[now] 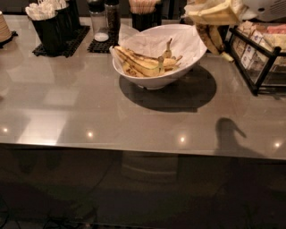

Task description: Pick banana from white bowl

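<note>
The white bowl (154,77), lined with crinkled white paper, stands at the back middle of the grey table. Several brighter yellow bananas (139,62) lie inside it. My gripper (215,14) is at the top right, above and just right of the bowl's raised rim. It is shut on the dark, mottled banana (210,38), which hangs below the fingers, clear of the bowl and above the table. The arm runs off the top right corner.
A black wire rack of packets (263,56) stands close to the right of the gripper. Black utensil holders (51,27), shakers (102,20) and a cup of sticks (143,11) line the back. The table's front edge (134,146) crosses the middle.
</note>
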{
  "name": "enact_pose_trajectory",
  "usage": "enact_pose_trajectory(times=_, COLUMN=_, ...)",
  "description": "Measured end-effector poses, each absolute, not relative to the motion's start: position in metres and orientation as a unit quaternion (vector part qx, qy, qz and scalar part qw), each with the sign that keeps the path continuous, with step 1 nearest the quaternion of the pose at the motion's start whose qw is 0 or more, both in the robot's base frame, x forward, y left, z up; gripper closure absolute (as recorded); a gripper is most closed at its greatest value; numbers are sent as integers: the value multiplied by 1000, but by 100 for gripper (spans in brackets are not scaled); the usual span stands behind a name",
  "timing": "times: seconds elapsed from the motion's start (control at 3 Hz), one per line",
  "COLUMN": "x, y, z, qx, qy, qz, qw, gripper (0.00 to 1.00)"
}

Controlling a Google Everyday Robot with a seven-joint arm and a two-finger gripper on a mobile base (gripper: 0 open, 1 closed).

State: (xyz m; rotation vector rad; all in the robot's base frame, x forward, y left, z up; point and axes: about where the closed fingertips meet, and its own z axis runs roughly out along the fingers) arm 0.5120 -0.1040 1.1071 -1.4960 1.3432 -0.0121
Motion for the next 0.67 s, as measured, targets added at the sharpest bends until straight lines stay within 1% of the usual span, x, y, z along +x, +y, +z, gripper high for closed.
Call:
enact_pose_trajectory(times=0.33, x=519, y=-118, z=1095, qx=-621, qy=601, qz=12, qw=503, gripper=100)
enact_pose_trajectory(times=0.67, x=519, y=-118, z=1095, qx=-621, qy=601, qz=12, qw=503, gripper=100)
